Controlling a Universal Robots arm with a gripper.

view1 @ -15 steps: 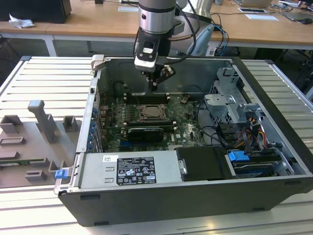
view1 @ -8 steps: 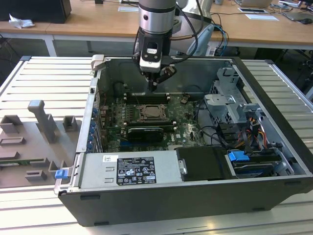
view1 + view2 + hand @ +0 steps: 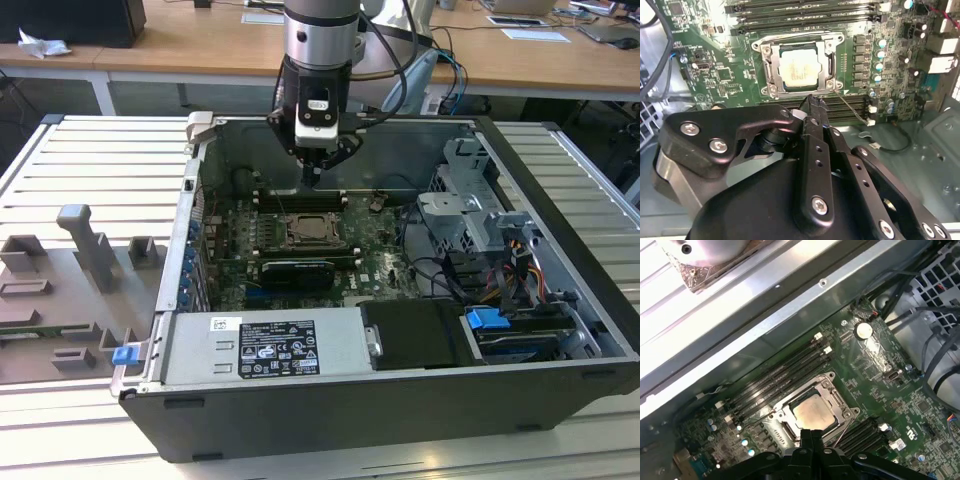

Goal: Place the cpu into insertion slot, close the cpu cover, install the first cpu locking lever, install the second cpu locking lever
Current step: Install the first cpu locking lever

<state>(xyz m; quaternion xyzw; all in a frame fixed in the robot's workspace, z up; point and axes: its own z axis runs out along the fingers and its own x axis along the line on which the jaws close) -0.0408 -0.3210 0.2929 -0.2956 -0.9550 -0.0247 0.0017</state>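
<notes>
We've got the cpu (image 3: 799, 70) seated in the insertion slot (image 3: 761, 47), with the cpu cover (image 3: 829, 67) lying flat around it. The gripper (image 3: 812, 100) hovers well above the slot, fingers pressed together and holding nothing.

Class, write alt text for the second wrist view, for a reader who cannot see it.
The cpu sits framed by the cpu cover on a green board, with memory slots alongside. The black gripper, shut and empty, points toward it from the foreground.
</notes>
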